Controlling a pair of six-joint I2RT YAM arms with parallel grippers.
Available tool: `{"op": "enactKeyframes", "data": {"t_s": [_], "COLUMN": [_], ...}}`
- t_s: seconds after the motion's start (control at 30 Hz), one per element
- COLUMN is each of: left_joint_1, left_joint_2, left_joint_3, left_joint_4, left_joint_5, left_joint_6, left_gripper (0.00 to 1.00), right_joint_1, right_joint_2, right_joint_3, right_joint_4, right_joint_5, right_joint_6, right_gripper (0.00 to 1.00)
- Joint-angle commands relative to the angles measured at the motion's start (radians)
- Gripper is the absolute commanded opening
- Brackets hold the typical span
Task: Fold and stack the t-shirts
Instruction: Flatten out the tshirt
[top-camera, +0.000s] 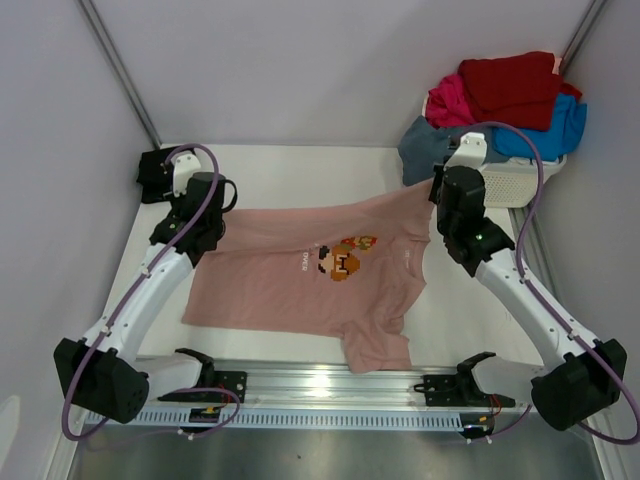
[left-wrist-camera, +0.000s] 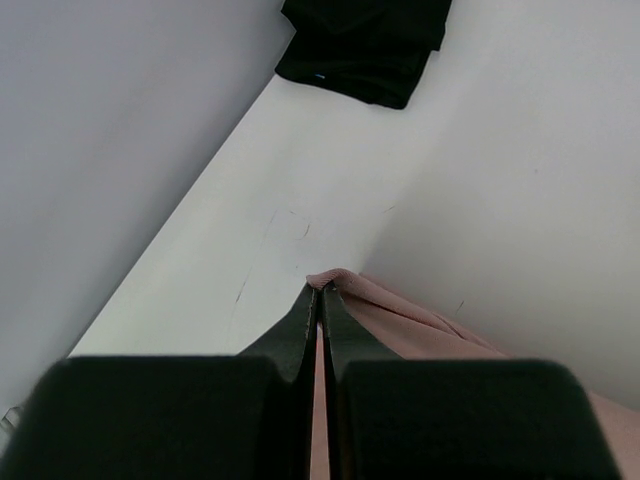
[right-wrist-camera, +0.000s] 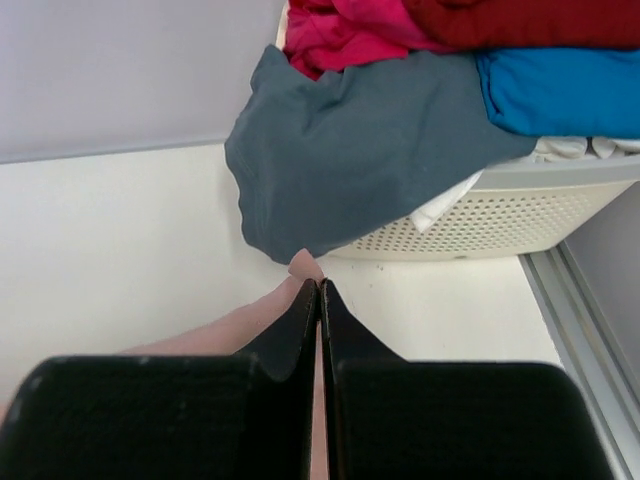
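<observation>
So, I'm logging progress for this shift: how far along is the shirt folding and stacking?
Early on. Apparently done: the black t-shirt lies folded at the far left corner of the table. In hand: the pink t-shirt lies spread, unfolded, with the left claw and right claw each shut on its far edge. Left: the red tee, magenta tee, bright-blue tee and slate-blue tee piled on the basket.

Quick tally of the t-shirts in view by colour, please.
Dusty-pink cotton t-shirt with pixel print: 1
Black cotton t-shirt: 1
Dark-red cotton t-shirt: 1
Magenta cotton t-shirt: 1
Bright-blue cotton t-shirt: 1
Slate-blue cotton t-shirt: 1
Total: 6
</observation>
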Motion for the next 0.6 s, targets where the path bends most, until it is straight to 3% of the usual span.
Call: {"op": "enactKeyframes", "data": {"t_s": [0.0, 0.23, 0.43, 0.57], "left_joint_1": [-0.006, -0.006, 0.007, 0.080], "left_joint_2": [0.001, 0.009, 0.119, 0.304], "left_joint_3": [0.009, 0.034, 0.026, 0.243], "left_joint_4": [0.000, 0.015, 0.243, 0.078], "left_joint_5": [-0.005, -0.020, -0.065, -0.006], "left_joint_6": [-0.043, -0.026, 0.144, 0.053], "left_gripper": [0.01, 0.00, 0.00, 0.00], "right_joint_1": [0.003, 0.005, -0.049, -0.090], "right_joint_2": [0.000, 0.090, 0.267, 0.431], "right_joint_3": [-0.006, 0.055, 0.219, 0.413], "right_joint_4": [-0.011, -0.016, -0.008, -0.055], "right_joint_5": [0.043, 0.045, 0.017, -0.015], "right_joint_6": [0.026, 0.017, 0.020, 0.023], "right_gripper": [0.00, 0.00, 0.00, 0.00]}}
